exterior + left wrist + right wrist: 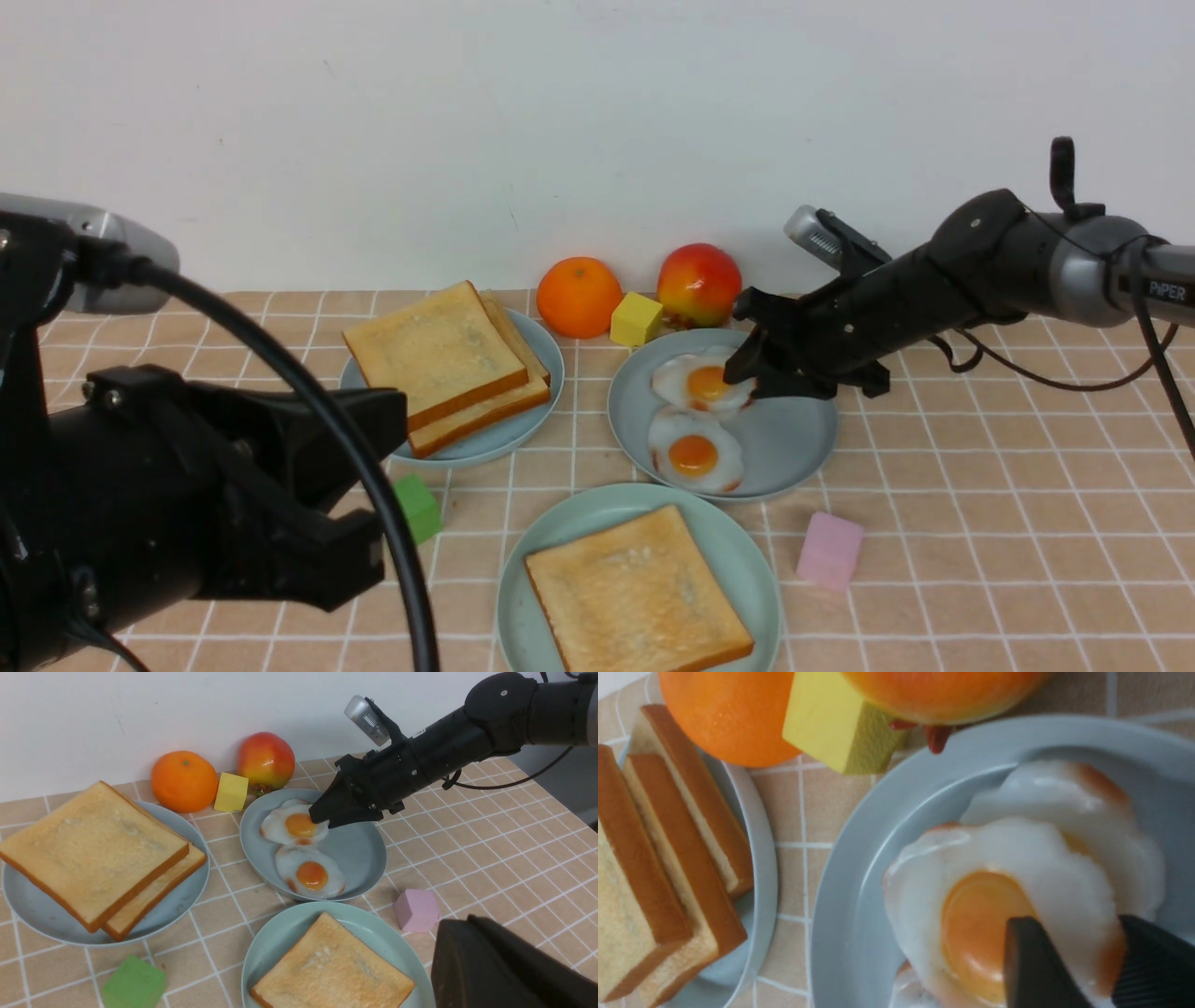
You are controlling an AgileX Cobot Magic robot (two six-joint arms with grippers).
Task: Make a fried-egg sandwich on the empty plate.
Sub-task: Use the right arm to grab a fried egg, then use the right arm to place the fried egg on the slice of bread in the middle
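Note:
The pale mint-green plate (742, 551) at the front centre carries one toast slice (638, 593). Behind it, a grey-blue plate (794, 439) holds fried eggs. My right gripper (744, 370) reaches down onto the far fried egg (695, 381). In the right wrist view its fingers (1031, 961) stand on either side of that egg's browned edge (1064, 896), and the egg white fills the gap. This egg partly overlaps another white egg (1069, 784). A nearer egg (695, 453) lies apart from the gripper. My left gripper (455, 926) hovers shut and empty high above the table at the left.
A stack of toast slices (443, 364) sits on a grey-blue plate (485, 448) at the left. An orange (579, 297), a yellow cube (636, 319) and an apple (698, 283) stand by the wall. A green cube (417, 507) and a pink cube (829, 551) flank the mint plate.

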